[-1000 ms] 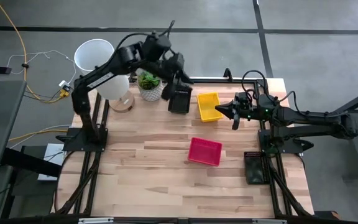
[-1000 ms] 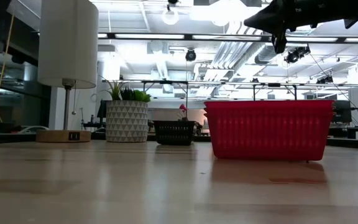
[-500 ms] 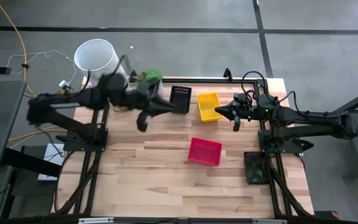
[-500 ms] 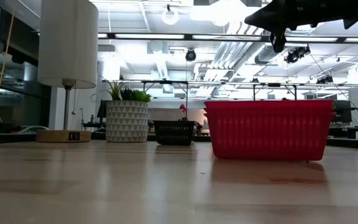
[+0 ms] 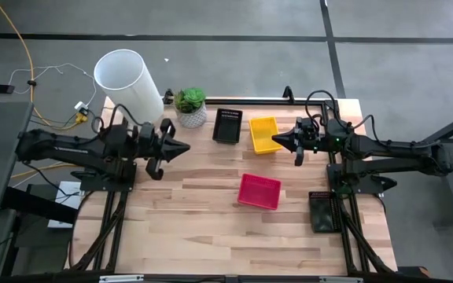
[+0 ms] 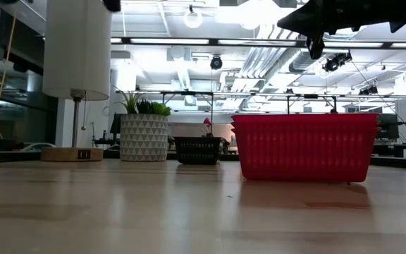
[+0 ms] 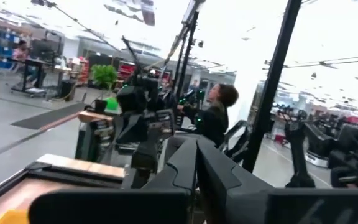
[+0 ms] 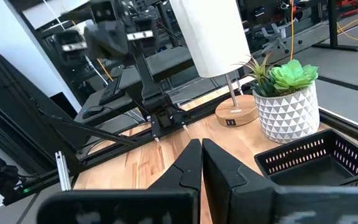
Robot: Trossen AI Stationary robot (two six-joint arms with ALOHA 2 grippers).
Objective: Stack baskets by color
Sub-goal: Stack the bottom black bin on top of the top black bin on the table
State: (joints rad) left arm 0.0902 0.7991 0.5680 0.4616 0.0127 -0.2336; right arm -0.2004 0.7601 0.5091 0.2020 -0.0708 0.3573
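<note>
Baskets lay apart on the surface (image 5: pixel 211 204), none stacked: one black basket (image 5: pixel 227 125) just beside the yellow basket (image 5: pixel 264 134) at the far edge, another by the right arm's base, the red basket (image 5: pixel 259 191) alone nearer the middle. The right arm hung idle above the wood while the left was still moving; the left gripper (image 5: pixel 181 148) was closed and empty near the plant pot (image 5: pixel 190 108), and the right gripper (image 5: pixel 280 141) was closed and empty just beside the yellow basket. I judged the task between steps, with two black baskets still apart. Any next move would call for opened fingers over a basket rim. From table height the red basket (image 6: pixel 305 147) blocked the yellow one, and whether any basket held another nested inside could not be made out.
</note>
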